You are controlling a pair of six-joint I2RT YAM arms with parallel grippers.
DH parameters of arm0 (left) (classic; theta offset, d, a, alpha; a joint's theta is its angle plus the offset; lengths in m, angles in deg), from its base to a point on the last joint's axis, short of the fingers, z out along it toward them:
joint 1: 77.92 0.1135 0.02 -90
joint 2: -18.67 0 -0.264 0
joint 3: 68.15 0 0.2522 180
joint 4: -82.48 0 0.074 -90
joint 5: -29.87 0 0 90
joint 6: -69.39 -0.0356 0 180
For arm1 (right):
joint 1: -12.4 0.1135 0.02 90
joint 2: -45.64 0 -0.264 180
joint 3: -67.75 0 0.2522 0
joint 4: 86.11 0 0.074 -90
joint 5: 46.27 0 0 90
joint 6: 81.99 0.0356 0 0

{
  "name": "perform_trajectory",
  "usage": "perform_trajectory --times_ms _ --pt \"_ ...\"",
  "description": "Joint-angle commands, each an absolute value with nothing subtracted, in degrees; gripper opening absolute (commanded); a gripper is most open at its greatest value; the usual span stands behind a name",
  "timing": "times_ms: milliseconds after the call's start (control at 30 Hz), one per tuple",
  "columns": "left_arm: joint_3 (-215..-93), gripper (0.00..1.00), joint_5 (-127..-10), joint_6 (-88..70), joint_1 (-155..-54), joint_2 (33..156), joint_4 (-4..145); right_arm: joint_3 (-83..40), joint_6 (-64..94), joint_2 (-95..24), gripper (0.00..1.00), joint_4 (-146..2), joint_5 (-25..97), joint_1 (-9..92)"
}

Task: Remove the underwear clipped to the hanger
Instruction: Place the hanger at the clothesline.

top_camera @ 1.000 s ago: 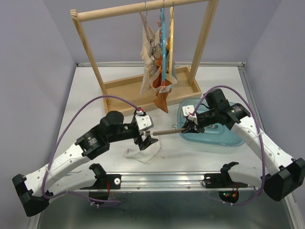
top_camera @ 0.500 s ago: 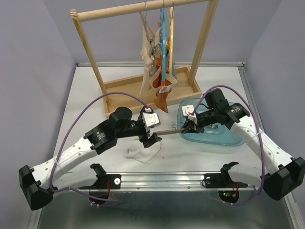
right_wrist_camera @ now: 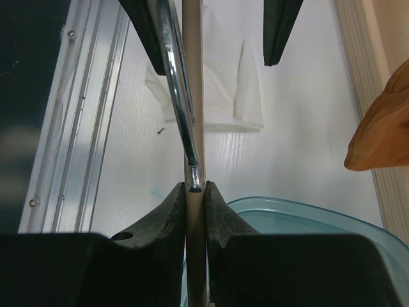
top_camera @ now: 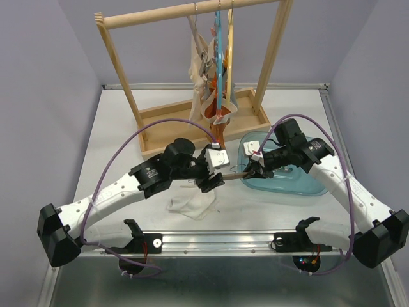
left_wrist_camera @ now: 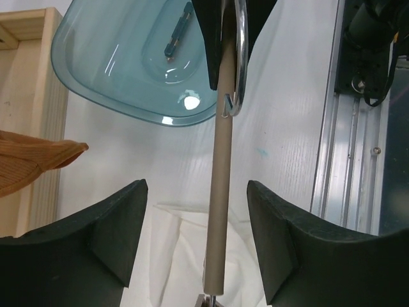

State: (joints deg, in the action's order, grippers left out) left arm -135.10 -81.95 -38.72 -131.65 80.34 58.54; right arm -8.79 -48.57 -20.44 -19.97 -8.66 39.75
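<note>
left fingers [left_wrist_camera: 102, 236] moved right, straddling hanger [left_wrist_camera: 220, 185] | clearance both sides

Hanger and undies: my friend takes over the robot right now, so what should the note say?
The left gripper is open, fingers either side of the hanger bar. The right gripper is shut on the hanger by its bar.
Done: white underwear lies on the table.
Left: other underwear hangs on the rack.
</note>
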Motion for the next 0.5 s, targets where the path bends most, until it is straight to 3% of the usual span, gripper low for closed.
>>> perform_trajectory --times_ms 0,133,267,400,467 --pt "-139.1 0.69 -79.9 -40.3 -132.9 82.5 57.2 -7.4 -48.2 -19.8 0.01 -21.2 -10.6 39.5" --pt "-139.9 0.51 -77.9 -40.9 -134.0 83.7 55.2 -7.2 -48.2 -19.7 0.01 -21.3 -10.7 39.4" --pt "-140.0 0.0 -76.0 -41.3 -134.5 83.7 54.1 -7.3 -48.2 -19.7 0.01 -21.2 -10.8 39.5" --pt "-139.7 0.0 -76.6 -41.0 -134.7 82.7 54.3 -7.3 -48.1 -19.6 0.0 -21.3 -10.7 39.5" --pt "-139.5 0.0 -76.6 -40.3 -134.7 81.9 54.6 -7.2 -47.9 -19.3 0.08 -21.4 -10.6 39.5"
